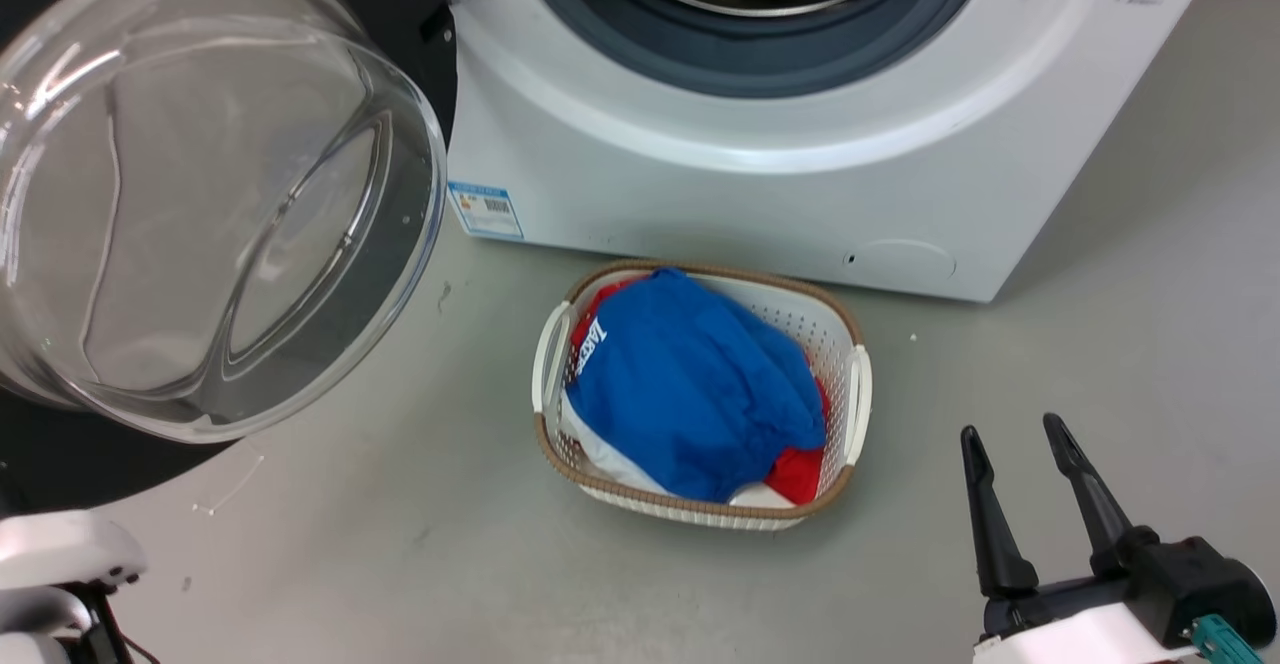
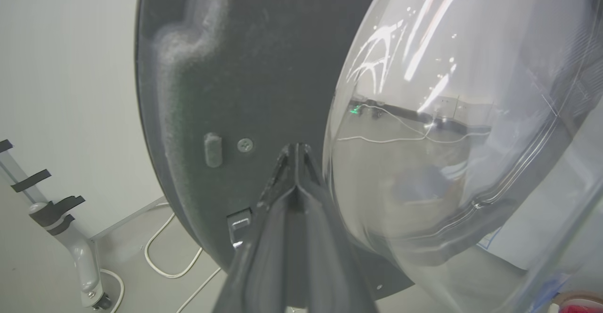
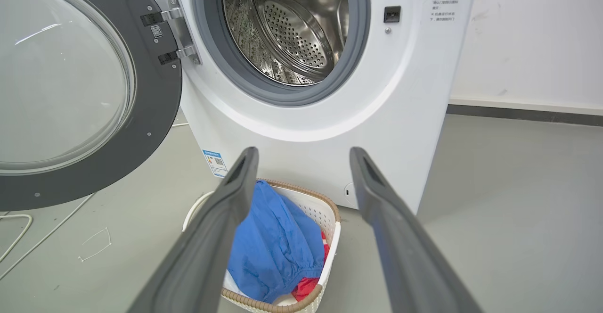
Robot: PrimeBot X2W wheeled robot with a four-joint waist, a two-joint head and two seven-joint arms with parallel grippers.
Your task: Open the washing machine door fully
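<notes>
Door (image 1: 200, 194) — swung wide, hinged at the washer's (image 1: 780, 194) left. Left gripper (image 2: 297, 150): fingers pressed together, empty, at the door's inner face (beside the glass). Right gripper (image 1: 1012, 429) — spread, empty, near the basket (image 1: 857, 384).

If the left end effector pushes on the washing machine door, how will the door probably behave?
The washing machine door likely swings rigidly about its metal hinge, not flexing. Its bulging glass window looks smooth, so the left end effector may slip there; the matte black rim seems safer.
</notes>
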